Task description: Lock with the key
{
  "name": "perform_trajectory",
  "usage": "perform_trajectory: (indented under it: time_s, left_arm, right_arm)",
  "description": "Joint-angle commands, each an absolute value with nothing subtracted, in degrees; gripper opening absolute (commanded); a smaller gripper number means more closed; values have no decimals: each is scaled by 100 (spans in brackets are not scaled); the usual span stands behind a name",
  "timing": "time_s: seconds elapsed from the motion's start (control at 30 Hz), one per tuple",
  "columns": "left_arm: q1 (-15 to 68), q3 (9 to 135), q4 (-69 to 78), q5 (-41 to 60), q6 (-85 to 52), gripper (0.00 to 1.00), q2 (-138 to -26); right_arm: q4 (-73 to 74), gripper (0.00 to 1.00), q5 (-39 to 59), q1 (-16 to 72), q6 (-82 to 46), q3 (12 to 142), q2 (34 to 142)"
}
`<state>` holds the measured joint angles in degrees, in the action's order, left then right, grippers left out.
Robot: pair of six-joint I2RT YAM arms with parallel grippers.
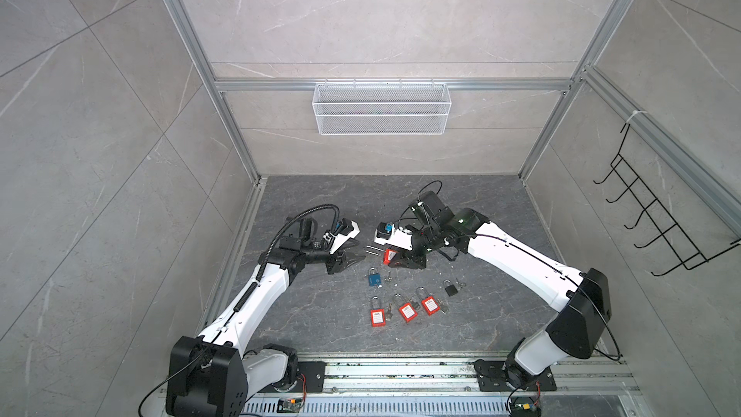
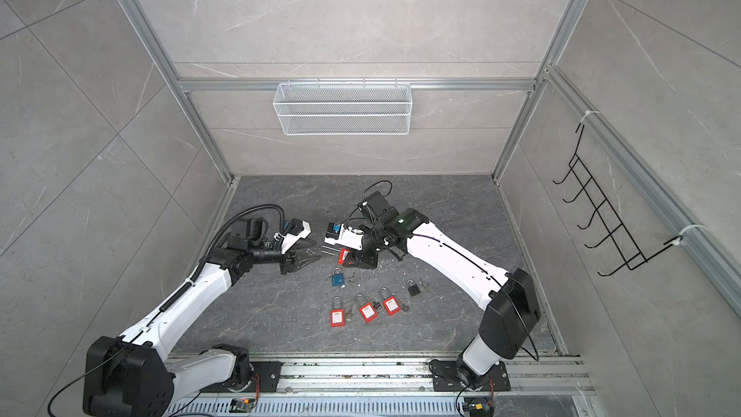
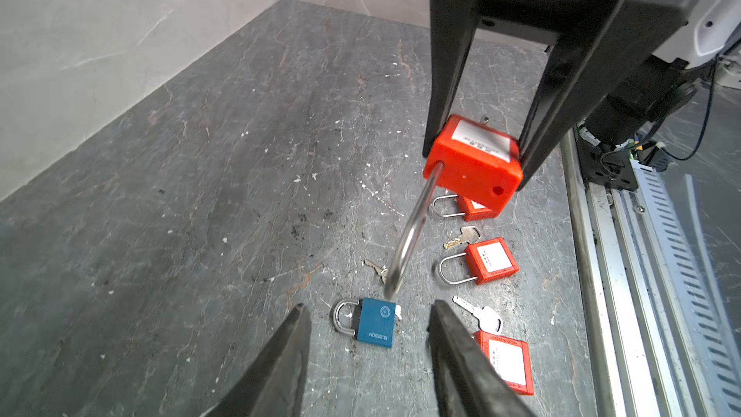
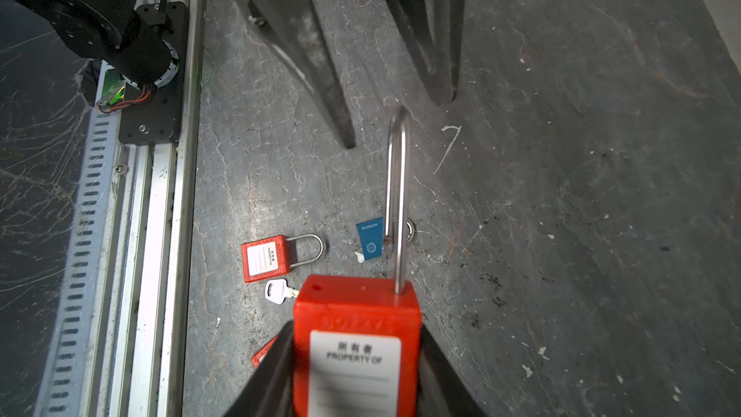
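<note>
My right gripper (image 4: pixel 357 326) is shut on the body of a red padlock (image 4: pixel 357 314) and holds it above the floor in both top views (image 1: pixel 389 255) (image 2: pixel 344 255). Its steel shackle (image 4: pixel 397 194) is open: one leg sits in the body and the other hole (image 3: pixel 497 190) is empty. The shackle points at my left gripper (image 3: pixel 369 306), which is open. The shackle's bend (image 3: pixel 395 274) lies at the tips of the left fingers (image 4: pixel 345 130) without touching them. A small metal piece (image 3: pixel 484 119), perhaps the key, sticks out of the body's far end.
On the floor below lie a blue padlock (image 1: pixel 374 276), three red padlocks (image 1: pixel 377 314) (image 1: pixel 407 310) (image 1: pixel 429 304), a black padlock (image 1: pixel 451 288) and loose keys (image 3: pixel 461 236) (image 3: pixel 481 314). A wire basket (image 1: pixel 381 108) hangs on the back wall and a hook rack (image 1: pixel 661 214) on the right wall.
</note>
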<state>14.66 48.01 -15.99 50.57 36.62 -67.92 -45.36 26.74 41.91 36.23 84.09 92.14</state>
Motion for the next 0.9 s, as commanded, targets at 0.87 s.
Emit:
perform_trajectory:
  time_s: [0.87]
  left_arm:
    - [1991, 5426, -2215, 5982, 4203, 22, -7103]
  right_arm:
    - [-5104, 34, 2815, 4184, 4031, 8728, 8974]
